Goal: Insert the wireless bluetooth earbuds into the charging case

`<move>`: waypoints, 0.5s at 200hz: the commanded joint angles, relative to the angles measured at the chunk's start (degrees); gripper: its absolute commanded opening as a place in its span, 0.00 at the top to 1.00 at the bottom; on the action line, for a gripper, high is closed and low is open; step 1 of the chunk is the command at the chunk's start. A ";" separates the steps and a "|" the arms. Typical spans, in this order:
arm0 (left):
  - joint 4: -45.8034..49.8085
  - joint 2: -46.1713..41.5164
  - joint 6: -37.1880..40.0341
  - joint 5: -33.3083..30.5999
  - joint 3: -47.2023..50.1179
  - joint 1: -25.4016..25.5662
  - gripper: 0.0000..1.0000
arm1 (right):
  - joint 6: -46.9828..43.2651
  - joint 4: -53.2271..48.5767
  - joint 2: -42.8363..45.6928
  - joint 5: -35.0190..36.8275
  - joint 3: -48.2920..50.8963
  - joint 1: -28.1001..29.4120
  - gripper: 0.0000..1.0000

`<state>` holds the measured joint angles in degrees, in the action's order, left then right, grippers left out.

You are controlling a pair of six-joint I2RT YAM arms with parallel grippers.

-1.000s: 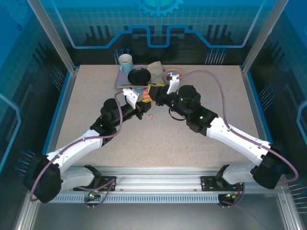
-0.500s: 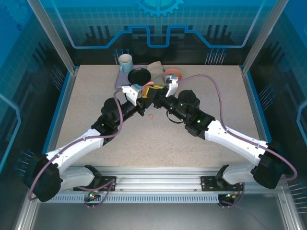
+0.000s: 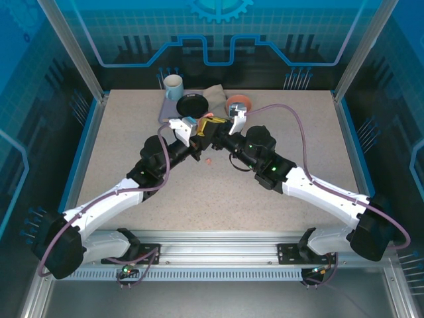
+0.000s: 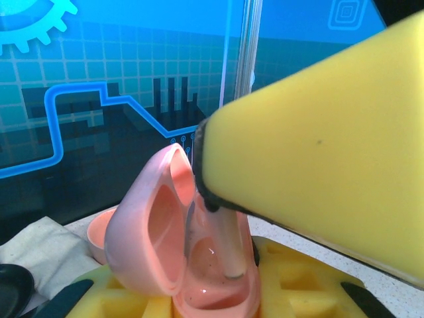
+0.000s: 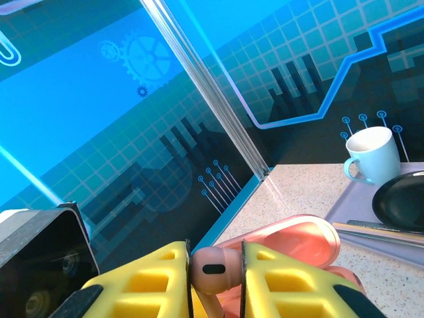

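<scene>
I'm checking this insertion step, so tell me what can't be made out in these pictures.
Left wrist view: a yellow finger covers the pink case's right side.
Right wrist view: the right gripper hides most of the pink earbud's stem.
Top view: the loose pink speck is too small to identify.

White arm links (image 3: 112, 199), black joints (image 3: 156, 156), purple cables (image 3: 273, 105), green LEDs (image 3: 273, 169), yellow end effector fingers (image 5: 291, 285).
</scene>
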<state>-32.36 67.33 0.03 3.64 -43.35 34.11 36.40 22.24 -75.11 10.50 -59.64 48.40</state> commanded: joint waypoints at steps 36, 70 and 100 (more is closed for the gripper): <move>-2.11 -1.41 0.12 -0.83 -2.35 0.52 1.00 | 1.39 2.54 1.02 1.63 2.15 0.77 0.80; -2.09 -1.32 -0.03 -0.73 -2.61 0.58 1.00 | 1.74 2.51 0.43 0.81 2.46 0.77 0.80; -1.83 -1.41 0.40 -0.72 -2.80 0.56 1.00 | 1.69 2.28 0.78 0.05 2.98 0.93 0.81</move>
<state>-31.79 67.33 0.05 3.64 -43.35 34.15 37.50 23.68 -75.09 10.66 -58.00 48.40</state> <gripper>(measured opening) 0.235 0.198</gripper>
